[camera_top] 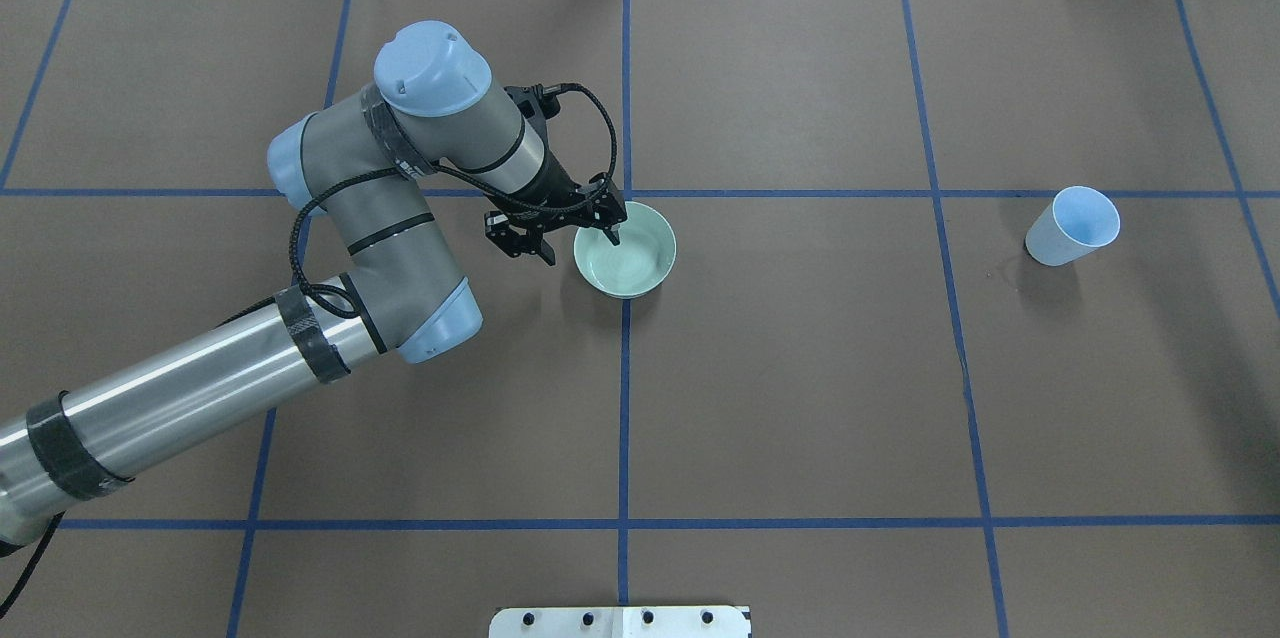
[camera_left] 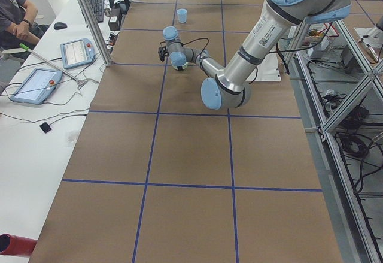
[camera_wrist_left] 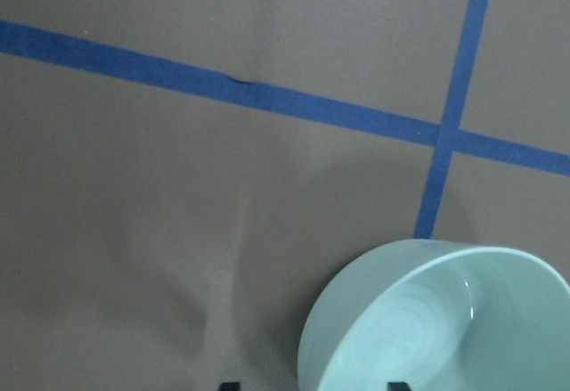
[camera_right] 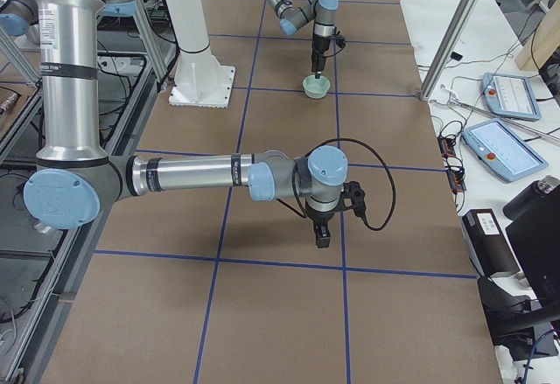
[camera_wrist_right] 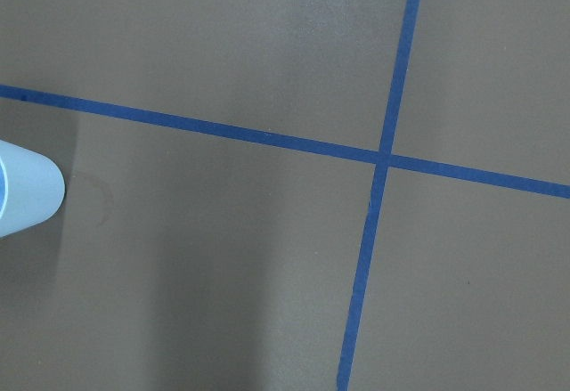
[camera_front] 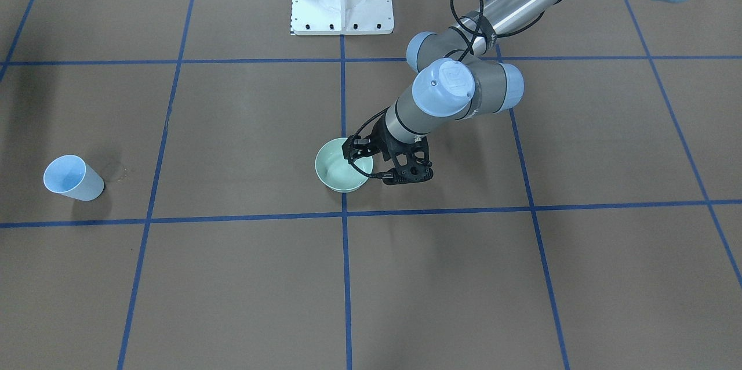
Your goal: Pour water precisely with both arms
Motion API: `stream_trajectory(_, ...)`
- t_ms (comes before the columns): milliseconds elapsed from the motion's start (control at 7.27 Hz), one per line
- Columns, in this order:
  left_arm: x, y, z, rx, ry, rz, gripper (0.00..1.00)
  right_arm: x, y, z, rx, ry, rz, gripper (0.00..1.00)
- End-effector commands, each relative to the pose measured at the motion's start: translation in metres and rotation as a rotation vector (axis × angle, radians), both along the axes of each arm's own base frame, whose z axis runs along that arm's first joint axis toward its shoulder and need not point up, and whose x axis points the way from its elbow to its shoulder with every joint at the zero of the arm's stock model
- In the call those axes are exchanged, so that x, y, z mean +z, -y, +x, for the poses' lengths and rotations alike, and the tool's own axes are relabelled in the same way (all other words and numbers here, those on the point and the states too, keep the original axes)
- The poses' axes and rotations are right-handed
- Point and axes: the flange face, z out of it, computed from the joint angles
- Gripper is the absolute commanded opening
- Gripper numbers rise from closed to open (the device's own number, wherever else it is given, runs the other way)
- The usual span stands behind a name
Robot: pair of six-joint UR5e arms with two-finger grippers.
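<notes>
- Overhead exterior view: we see a table (camera_top: 800, 368) covered in matte brown paper and marked into large squares by blue tape lines (camera_top: 800, 193).
- A round, glossy pale-green bowl (camera_top: 655, 268) sits near the table's middle, on a tape line. Faint rings and glints in its bottom show the water (camera_wrist_left: 414, 342).
- A tapered pale-blue plastic cup (camera_top: 1075, 223) stands upright, well apart to the right, with open paper on every side.
- The left arm (camera_top: 200, 388), made of grey and silver tubes with light-blue caps, reaches in from the left, its wrist bent down beside the bowl.
- The left gripper (camera_top: 580, 250) has its black fingers (camera_top: 546, 256) spread apart across the bowl's left rim, one inside and one outside.
- The right arm (camera_right: 192, 174) is outside this view, over bare paper toward the right end. The right gripper (camera_right: 321, 233) points down, and we cannot tell whether its fingers are apart or together.
</notes>
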Motion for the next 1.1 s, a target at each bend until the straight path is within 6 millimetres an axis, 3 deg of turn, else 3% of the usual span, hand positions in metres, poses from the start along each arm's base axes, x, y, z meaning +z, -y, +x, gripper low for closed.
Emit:
stream_trajectory(0,-0.011,0.001,-0.065,-0.008,-0.033,-0.014,0.99,-0.017,0.003,-0.027,-0.035,0.023,0.111,1.0)
stream_trajectory(138,0.02,-0.009,-0.11,-0.02,-0.035,-0.013,0.99,-0.026,0.0,-0.058,-0.048,0.053,0.132,1.0)
stream_trajectory(275,0.044,-0.022,-0.135,-0.024,-0.028,0.003,0.99,-0.041,-0.003,-0.101,-0.054,0.094,0.177,1.0)
stream_trajectory(413,0.051,-0.021,-0.142,-0.03,-0.021,0.004,0.99,-0.056,-0.013,-0.134,-0.041,0.154,0.229,1.0)
stream_trajectory(550,0.053,-0.02,-0.143,-0.034,-0.018,0.003,0.99,-0.054,-0.031,-0.147,-0.054,0.17,0.333,1.0)
stream_trajectory(963,0.057,-0.018,-0.147,-0.042,-0.013,-0.002,0.99,-0.045,-0.056,-0.166,-0.049,0.17,0.543,1.0)
